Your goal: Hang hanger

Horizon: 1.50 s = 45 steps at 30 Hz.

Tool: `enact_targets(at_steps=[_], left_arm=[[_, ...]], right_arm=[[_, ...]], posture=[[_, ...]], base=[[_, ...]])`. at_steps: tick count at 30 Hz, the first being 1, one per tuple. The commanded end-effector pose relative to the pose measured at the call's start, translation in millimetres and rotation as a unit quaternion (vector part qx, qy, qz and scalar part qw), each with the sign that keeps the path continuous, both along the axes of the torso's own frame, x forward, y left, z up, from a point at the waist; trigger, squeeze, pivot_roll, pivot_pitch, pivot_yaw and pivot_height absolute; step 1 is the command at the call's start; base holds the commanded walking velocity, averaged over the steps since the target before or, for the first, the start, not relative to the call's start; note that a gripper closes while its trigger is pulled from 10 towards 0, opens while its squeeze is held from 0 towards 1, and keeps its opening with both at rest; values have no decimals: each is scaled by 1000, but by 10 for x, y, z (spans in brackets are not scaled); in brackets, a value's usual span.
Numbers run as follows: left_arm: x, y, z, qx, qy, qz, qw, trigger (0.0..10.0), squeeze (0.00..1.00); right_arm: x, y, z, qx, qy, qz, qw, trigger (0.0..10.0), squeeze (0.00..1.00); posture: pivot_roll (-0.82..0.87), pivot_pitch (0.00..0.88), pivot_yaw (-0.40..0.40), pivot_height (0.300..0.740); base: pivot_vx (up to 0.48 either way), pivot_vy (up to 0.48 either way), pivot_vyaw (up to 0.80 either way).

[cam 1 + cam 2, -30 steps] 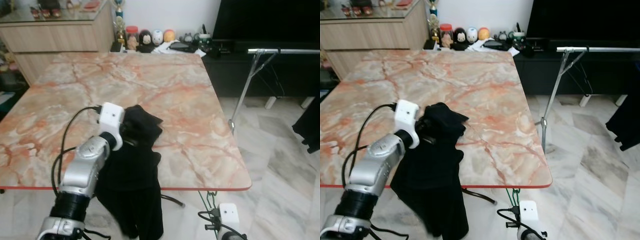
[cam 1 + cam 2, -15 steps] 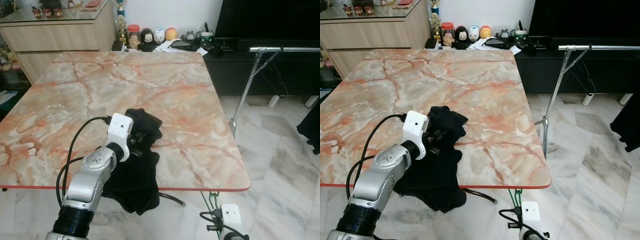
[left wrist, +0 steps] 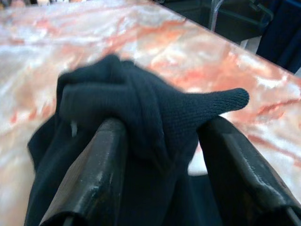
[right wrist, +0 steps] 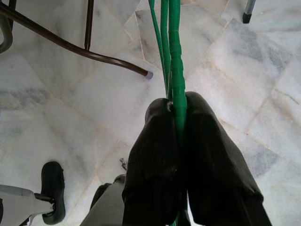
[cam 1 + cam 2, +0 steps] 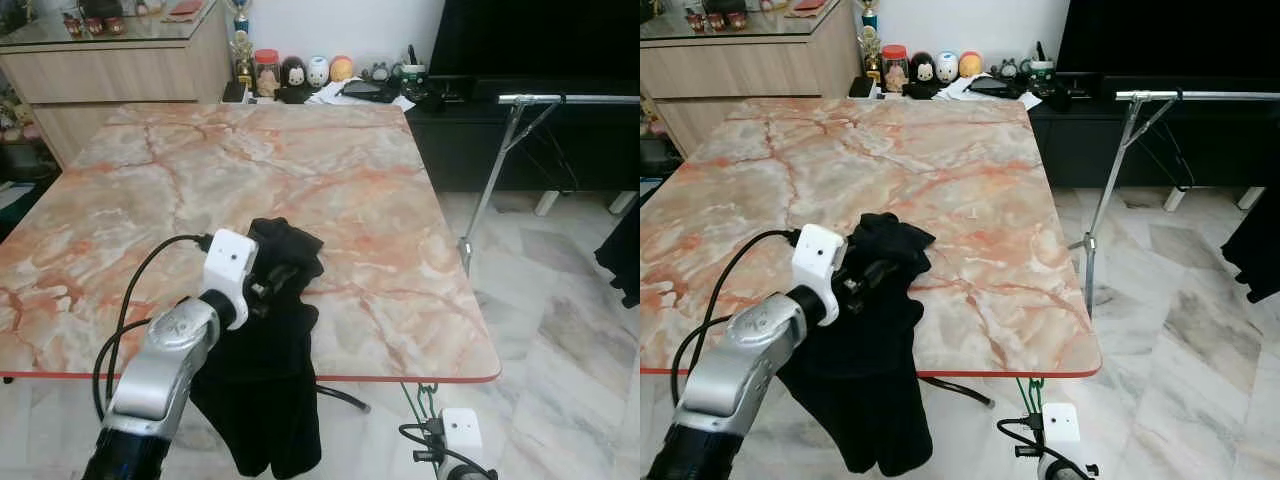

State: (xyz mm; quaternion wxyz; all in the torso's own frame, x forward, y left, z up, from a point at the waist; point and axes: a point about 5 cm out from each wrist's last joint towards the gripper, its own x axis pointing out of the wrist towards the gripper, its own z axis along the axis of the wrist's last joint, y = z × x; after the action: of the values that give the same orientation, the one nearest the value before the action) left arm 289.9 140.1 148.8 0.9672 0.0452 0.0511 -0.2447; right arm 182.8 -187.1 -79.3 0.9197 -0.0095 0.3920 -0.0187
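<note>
The green hanger [image 4: 173, 56] is down by the floor at the robot's right side, below the table's near right corner, its thin wire running lengthwise away from the right gripper [image 4: 176, 113], whose jaws are pressed together on it. From the head views a bit of the green wire shows at about 5 o'clock, just above the right wrist's white housing [image 5: 459, 428].

The left gripper [image 3: 162, 141] is over the near edge of the marble table [image 5: 300, 160], its jaws spread to either side of a bunched fold of a black garment [image 5: 270, 340]. One end of the garment lies heaped on the table at about 6 o'clock from the table's middle; the rest hangs over the near edge toward the floor.

A silver clothes rail [image 5: 570, 100] on a slanted leg stands at 2 o'clock, beyond the table's right edge, and dark clothing [image 5: 625, 255] hangs at 3 o'clock. Figurines and jars [image 5: 300, 72] line a low cabinet at 12 o'clock. A brown chair leg [image 4: 75, 49] crosses the marble floor [image 4: 263, 70] near the hanger.
</note>
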Motion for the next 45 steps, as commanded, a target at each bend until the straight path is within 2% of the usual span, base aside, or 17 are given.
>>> enact_targets(at_steps=[1,5,7,8,9,10,12,15,16,17,23,26,30,34,45], left_arm=[[-60,70,21,0,-9,5,1000,10000,1000],[-153,193,-24,1,-8,29,1000,10000,1000],[-232,340,-22,-5,-17,62,998,10000,1000],[-268,464,12,-12,-34,95,995,10000,745],[-277,496,21,-15,-38,105,994,10000,745],[-296,558,41,-22,-46,124,991,10000,0],[-314,610,59,-28,-54,140,988,10000,0],[-369,777,48,-28,-74,197,977,10000,0],[-401,914,-34,-11,-72,244,967,10000,0],[-418,977,-91,3,-67,263,962,10000,0],[-502,1143,-352,30,-34,312,949,10000,0],[-567,1168,-496,43,-18,330,943,10000,0],[-585,1165,-520,40,-25,340,939,10000,0],[-559,1110,-423,18,-55,339,939,10000,0],[-494,1008,-281,4,-96,321,942,10000,0]], right_arm=[[3,-9,5,1,-3,-5,1000,10000,0],[-6,-12,0,1,-2,-7,1000,10000,0],[-19,-18,-5,0,0,-7,1000,10000,0],[-26,-22,-8,-1,2,-7,1000,10000,0],[-27,-24,-9,-1,2,-7,1000,10000,0],[-29,-28,-10,-1,3,-7,1000,10000,0],[-30,-31,-10,-2,3,-6,1000,10000,0],[-30,-40,-9,-3,4,-8,1000,10000,0],[-31,-45,-10,-4,5,-8,1000,10000,0],[-32,-47,-10,-4,5,-8,1000,10000,0],[-48,-65,-16,-6,7,-10,1000,10000,0],[-65,-81,-21,-8,9,-13,1000,10000,0],[-73,-80,-24,-8,9,-13,1000,10000,0],[-78,-82,-26,-8,10,-13,1000,10000,0],[-89,-80,-33,-8,13,-15,1000,10000,0]], posture=[[4,0,-29,740],[3,1,-28,740],[8,4,-33,740],[9,6,-34,740],[9,6,-34,740],[10,6,-36,740],[11,6,-36,740],[10,6,-38,740],[12,6,-41,740],[10,6,-41,740],[2,4,-39,740],[0,6,-38,740],[-1,6,-40,740],[5,9,-41,740],[4,6,-39,740]], base=[[0,0,0],[0,0,0],[0,0,0],[0,0,0],[0,0,0],[0,0,0],[0,0,0],[0,0,0],[0,0,0],[0,0,0],[0,0,0],[0,0,0],[0,-129,0],[0,-280,0],[0,-366,0]])
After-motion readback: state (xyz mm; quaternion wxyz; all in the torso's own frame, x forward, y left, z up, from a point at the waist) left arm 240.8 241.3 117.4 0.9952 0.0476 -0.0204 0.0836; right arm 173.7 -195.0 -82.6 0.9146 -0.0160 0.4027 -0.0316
